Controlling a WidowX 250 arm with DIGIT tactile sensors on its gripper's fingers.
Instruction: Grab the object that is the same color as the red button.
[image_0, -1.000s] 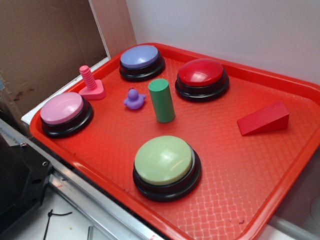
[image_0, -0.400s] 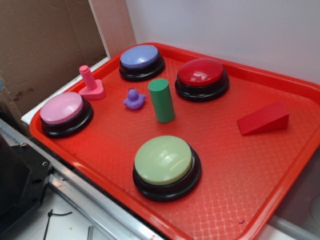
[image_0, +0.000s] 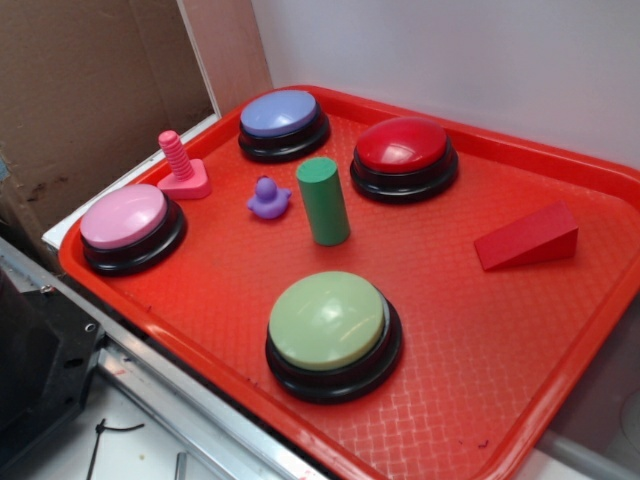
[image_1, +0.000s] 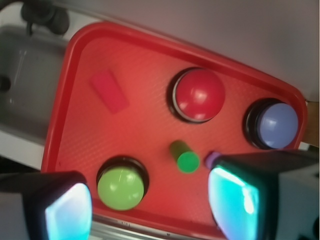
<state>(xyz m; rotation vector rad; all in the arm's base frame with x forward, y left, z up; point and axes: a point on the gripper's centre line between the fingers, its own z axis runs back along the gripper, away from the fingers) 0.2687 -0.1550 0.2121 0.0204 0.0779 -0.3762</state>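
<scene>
A plain white wall (image_0: 480, 50) fills the upper right of the exterior view, evenly and softly lit, with no hard shadows. At upper left stands a brown cardboard panel (image_0: 90, 90), scuffed in places, edged by a white strip (image_0: 200, 60). Along the lower left runs a metal rail (image_0: 170, 395), beside a white surface (image_0: 130, 450) on which a thin black cable (image_0: 105, 435) lies. In the wrist view, a grey basin (image_1: 25, 80) lies at left; its details are blurred.
</scene>
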